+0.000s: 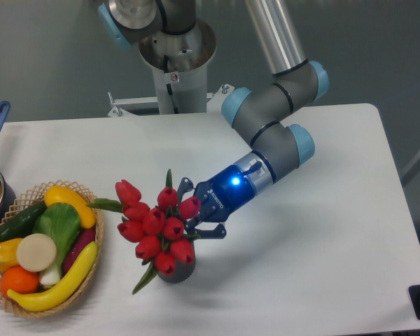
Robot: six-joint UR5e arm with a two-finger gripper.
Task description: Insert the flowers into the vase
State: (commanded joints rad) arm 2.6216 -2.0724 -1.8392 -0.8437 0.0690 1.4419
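Tulips point(157, 227), red-budded and bunched, stand with their stems down in the dark grey vase point(175, 269) near the table's point(322, 266) front edge. The gripper point(196, 218) pinches the bunch at its right side. They look light and springy, best held low on the stems.

- The flowers point(156, 227) stand in the vase point(173, 271) on the table point(322, 231).
- The basket point(91, 269) lies to their left.
- The gripper point(196, 218) is right of the flowers.
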